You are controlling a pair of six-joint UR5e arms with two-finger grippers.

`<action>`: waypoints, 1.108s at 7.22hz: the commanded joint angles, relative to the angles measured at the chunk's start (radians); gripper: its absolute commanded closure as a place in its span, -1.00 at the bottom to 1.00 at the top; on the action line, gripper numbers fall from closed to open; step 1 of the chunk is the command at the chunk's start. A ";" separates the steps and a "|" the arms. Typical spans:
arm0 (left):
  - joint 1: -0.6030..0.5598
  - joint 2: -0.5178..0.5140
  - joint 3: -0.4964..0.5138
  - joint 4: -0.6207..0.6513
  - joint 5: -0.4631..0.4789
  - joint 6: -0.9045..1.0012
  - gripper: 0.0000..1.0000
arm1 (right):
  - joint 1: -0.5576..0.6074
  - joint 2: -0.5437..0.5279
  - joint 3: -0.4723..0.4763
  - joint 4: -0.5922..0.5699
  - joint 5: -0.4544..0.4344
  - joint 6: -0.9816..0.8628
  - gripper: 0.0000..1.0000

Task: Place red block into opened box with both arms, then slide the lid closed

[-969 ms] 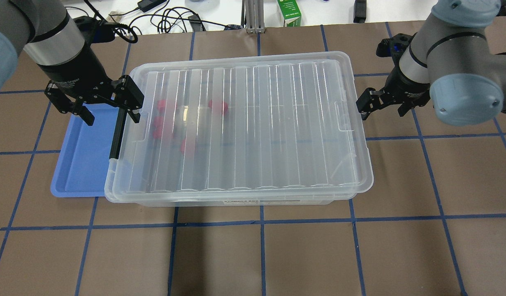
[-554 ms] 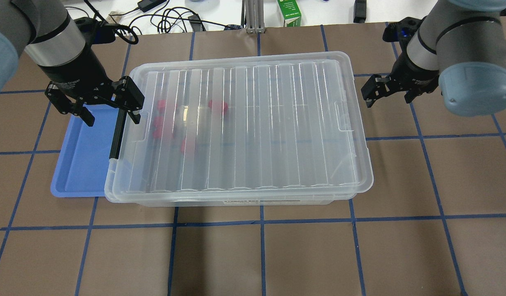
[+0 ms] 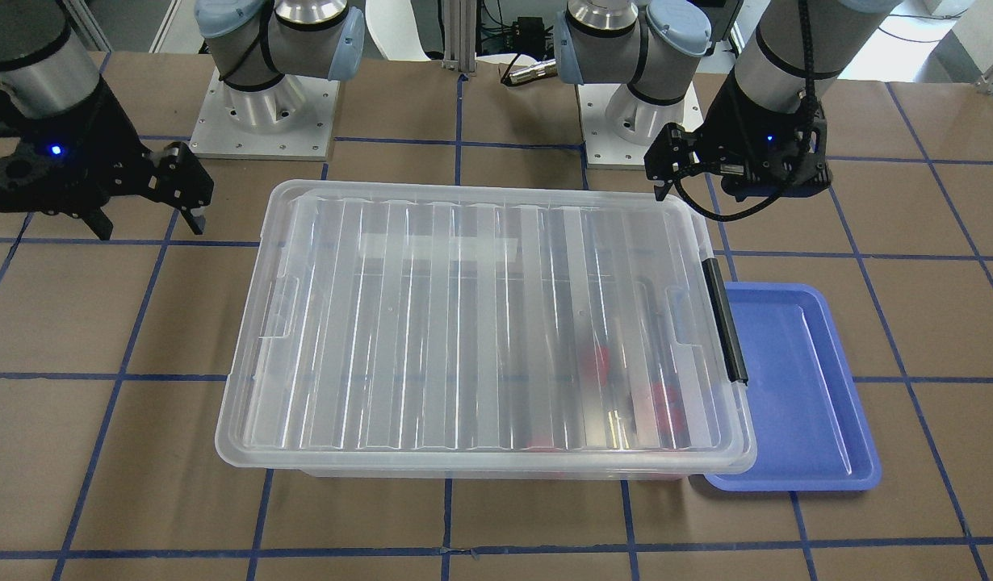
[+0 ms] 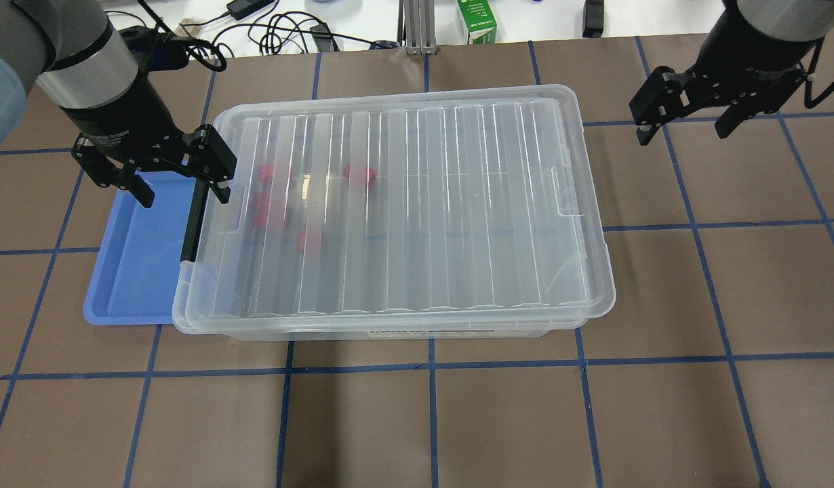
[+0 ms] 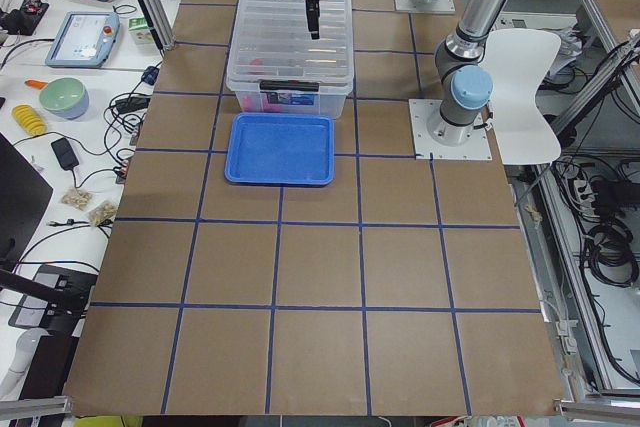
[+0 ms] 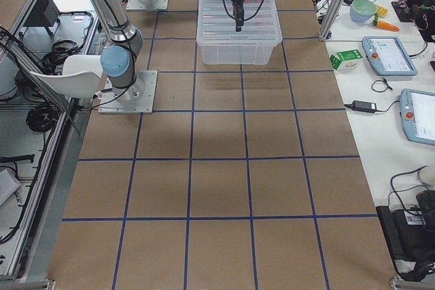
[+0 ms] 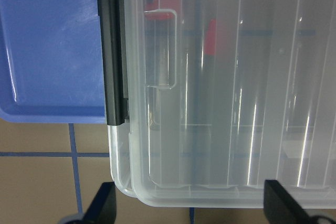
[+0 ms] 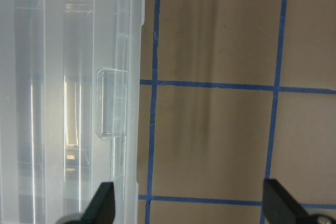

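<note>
The clear box (image 4: pixel 390 333) stands mid-table with the ridged lid (image 4: pixel 403 203) lying flat over it, edges nearly aligned. Several red blocks (image 4: pixel 360 175) show blurred through the lid in the box's left part, also in the front-facing view (image 3: pixel 597 359). My left gripper (image 4: pixel 184 193) hangs open above the box's black bar (image 4: pixel 193 217), one finger over the lid's corner, the other over the blue tray; nothing is between its fingers (image 7: pixel 102 208). My right gripper (image 4: pixel 683 132) is open and holds nothing, off the lid's right end and toward the back, over bare table (image 8: pixel 210 129).
A blue tray (image 4: pixel 132 271) lies against the box's left end, partly under it. A green carton (image 4: pixel 477 20) and cables (image 4: pixel 281 30) sit beyond the table's back edge. Brown table with blue tape lines (image 4: pixel 430 420) stretches in front of the box.
My right gripper has drawn away from the lid's right end, rising almost straight up, still open. The left gripper, box and lid have stayed put.
</note>
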 commanded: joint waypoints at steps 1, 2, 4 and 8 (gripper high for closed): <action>0.000 0.001 -0.002 0.000 0.003 -0.002 -1.00 | 0.080 -0.008 -0.014 0.015 0.002 0.158 -1.00; 0.000 -0.006 -0.002 0.000 0.001 -0.002 -1.00 | 0.143 -0.001 -0.014 0.012 0.000 0.251 -1.00; 0.000 0.001 -0.004 -0.005 0.003 -0.001 -1.00 | 0.159 0.024 -0.016 0.000 0.000 0.241 -1.00; 0.000 0.001 -0.002 0.000 -0.009 -0.002 -1.00 | 0.158 0.039 -0.022 -0.054 -0.020 0.225 -1.00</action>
